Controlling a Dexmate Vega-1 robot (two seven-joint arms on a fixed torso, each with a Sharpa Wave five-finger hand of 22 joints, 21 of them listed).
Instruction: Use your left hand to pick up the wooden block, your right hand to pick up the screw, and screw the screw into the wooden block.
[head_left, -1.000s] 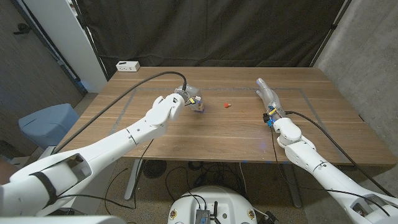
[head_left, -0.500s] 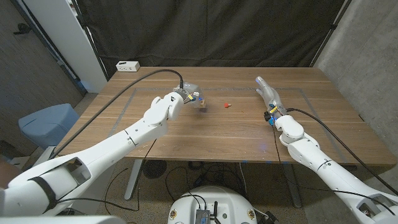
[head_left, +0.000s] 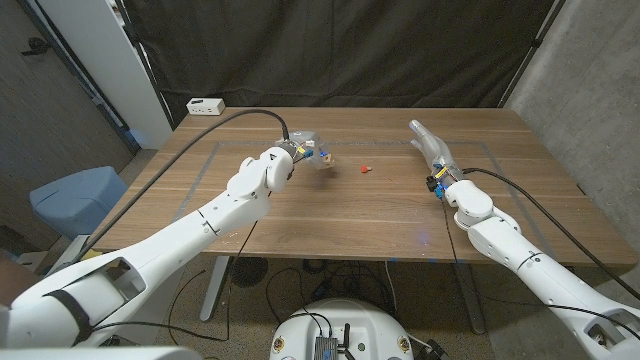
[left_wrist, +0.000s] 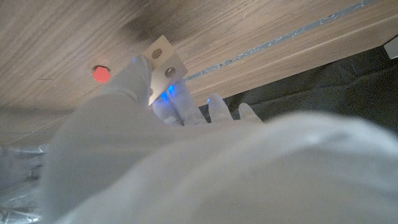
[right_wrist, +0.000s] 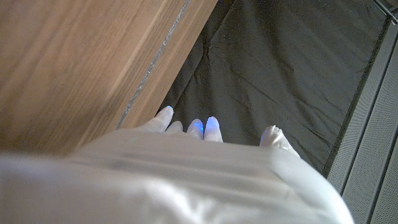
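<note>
Two hands are over the brown wooden table (head_left: 330, 215). Left hand (head_left: 303, 149) pinches the small pale wooden block with drilled holes (left_wrist: 164, 62) between its fingers, apparently lifted just clear of the surface. Small red screw (head_left: 365, 169) lies on the table, just beside the block and well apart from the right hand (head_left: 428, 147), whose fingers extend straight, close together, holding nothing.

Black curtain (head_left: 340, 50) behind the wooden table (head_left: 380, 215), grey walls.
</note>
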